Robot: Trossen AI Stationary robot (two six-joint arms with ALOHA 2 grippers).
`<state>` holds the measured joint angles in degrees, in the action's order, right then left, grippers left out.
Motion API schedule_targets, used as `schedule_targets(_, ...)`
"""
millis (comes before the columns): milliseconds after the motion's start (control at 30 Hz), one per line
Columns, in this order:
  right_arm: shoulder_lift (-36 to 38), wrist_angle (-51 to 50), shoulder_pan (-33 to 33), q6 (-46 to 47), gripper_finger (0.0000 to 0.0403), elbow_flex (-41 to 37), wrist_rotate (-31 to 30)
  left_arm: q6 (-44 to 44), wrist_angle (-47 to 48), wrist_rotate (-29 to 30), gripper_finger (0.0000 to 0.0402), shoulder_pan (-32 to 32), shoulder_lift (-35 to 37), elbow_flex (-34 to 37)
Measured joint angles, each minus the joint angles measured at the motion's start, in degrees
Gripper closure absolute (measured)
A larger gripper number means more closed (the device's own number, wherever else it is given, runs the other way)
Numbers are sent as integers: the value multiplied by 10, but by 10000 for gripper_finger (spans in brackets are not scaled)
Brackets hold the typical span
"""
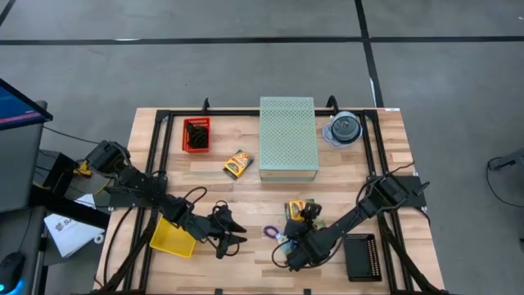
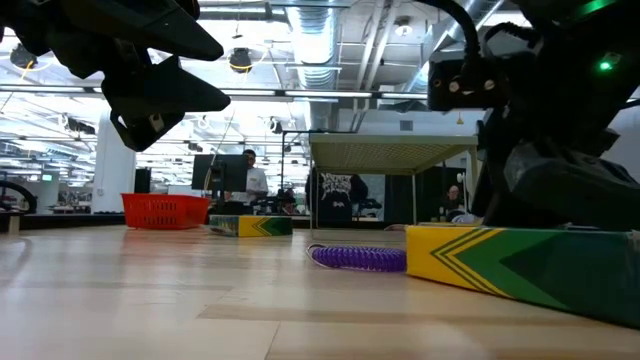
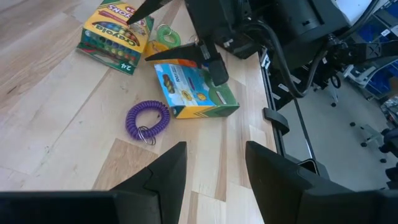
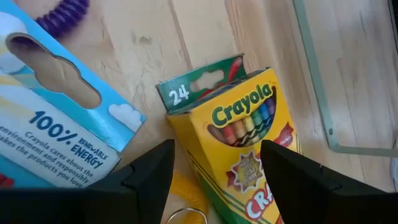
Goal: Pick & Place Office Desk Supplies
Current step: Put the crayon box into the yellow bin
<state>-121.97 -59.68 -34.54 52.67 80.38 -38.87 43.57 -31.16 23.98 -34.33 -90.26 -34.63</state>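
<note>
Grey concrete floor [image 1: 246, 20], ceiling lights [image 2: 240, 60]

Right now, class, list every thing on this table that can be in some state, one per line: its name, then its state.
Left hand: open, empty, above the bare wood.
Right hand: open, empty, over the crayon box.
Crayon box: lying flat, top flap closed.
Purple coil loop: lying flat, loose, untouched.
Blue packet: lying flat beside the loop.
Second crayon box: lying flat by the pale green box.
Red basket: upright, holding dark items.
Yellow tray: tilted, partly under the left arm.
</note>
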Motion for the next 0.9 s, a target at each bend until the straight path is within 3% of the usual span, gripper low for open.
schedule_targets(233, 0, -2, 5, -2, 178, -1, 0, 0, 0, 0, 243, 0, 0, 0)
schedule_targets(600, -4, 13, -8, 16, 270, 35, 17, 2, 0, 0, 243, 0, 0, 0)
schedule_targets(900, -4, 10, -8, 33, 270, 105, 13, 4, 0, 0, 243, -2, 0, 0)
